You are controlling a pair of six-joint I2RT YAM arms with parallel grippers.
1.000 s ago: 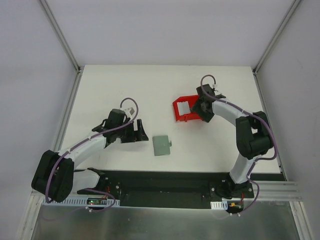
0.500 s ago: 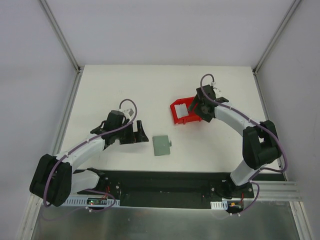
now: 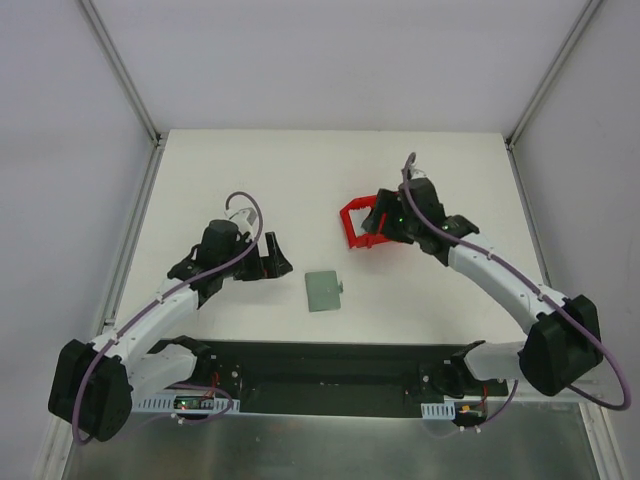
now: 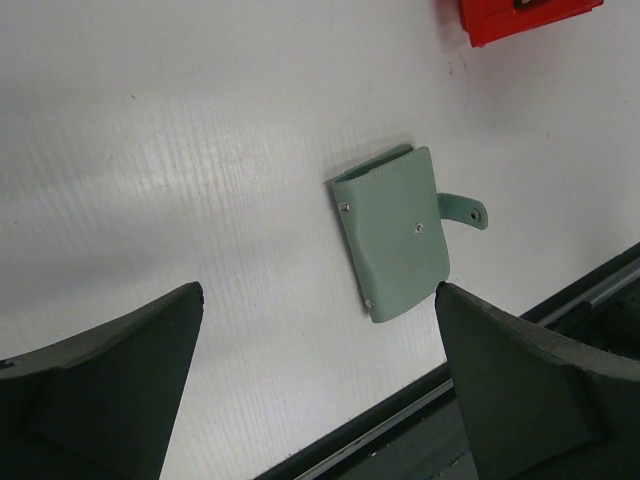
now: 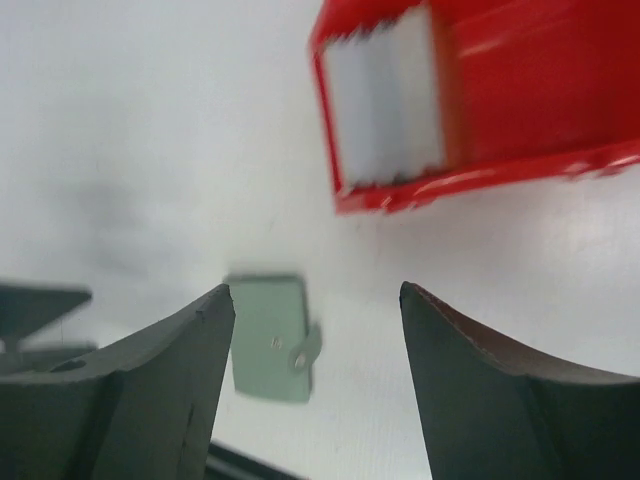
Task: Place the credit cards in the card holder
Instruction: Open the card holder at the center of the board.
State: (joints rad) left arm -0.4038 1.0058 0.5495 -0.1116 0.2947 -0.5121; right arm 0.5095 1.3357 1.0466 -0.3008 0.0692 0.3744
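The card holder lies closed and flat on the white table, grey-green, its snap tab pointing right; it also shows in the left wrist view and the right wrist view. A pale credit card stands in the red bin, blurred; an orange-gold one shows beside it. My left gripper hangs open to the left of the card holder, with nothing between its fingers. Over the red bin my right gripper is open and empty.
A black rail runs along the table's near edge, just below the card holder. White walls with metal frame posts close in the table left, right and behind.
The right arm's elbow has swung out to the right and its gripper has shifted left over the bin, which has slid a little left. The left gripper drew back left and opened wider.
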